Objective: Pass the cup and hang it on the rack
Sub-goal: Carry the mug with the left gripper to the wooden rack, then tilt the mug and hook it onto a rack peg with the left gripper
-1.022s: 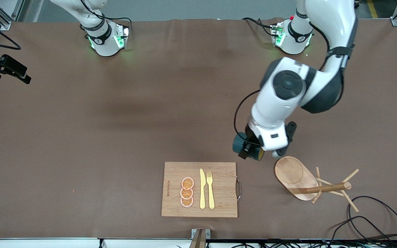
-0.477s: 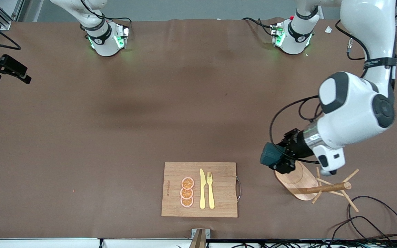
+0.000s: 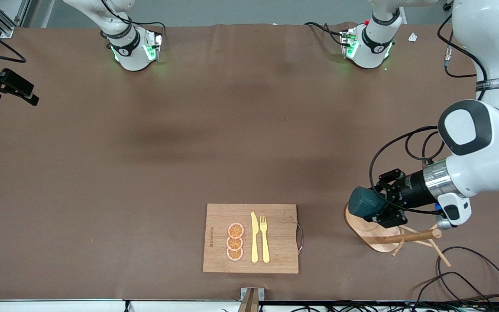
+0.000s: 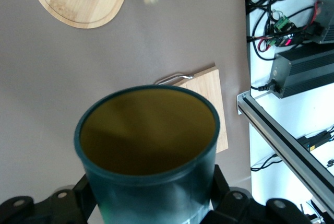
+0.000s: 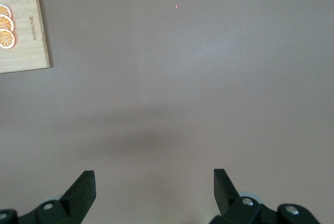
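Brown table [image 3: 189,130]. Lower right of front view: left gripper [image 3: 386,204] clamped on cup [image 3: 364,203], over rack [image 3: 375,232] base. Right gripper [image 5: 154,185] fingers apart, waiting.

rack [image 3: 379,234] pegs beside left hand [image 3: 381,206] | tabletop [image 3: 189,143] open

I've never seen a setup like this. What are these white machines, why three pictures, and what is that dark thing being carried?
These are two robot arms bolted to a table. One picture looks down from a high camera facing them; the other two come from cameras on each arm's wrist. The left gripper is shut on a teal cup, holding it over the wooden rack, where it is meant to hang. The right gripper waits, fingers open, over bare table. A cutting board with a knife, fork and orange slices lies beside the rack.
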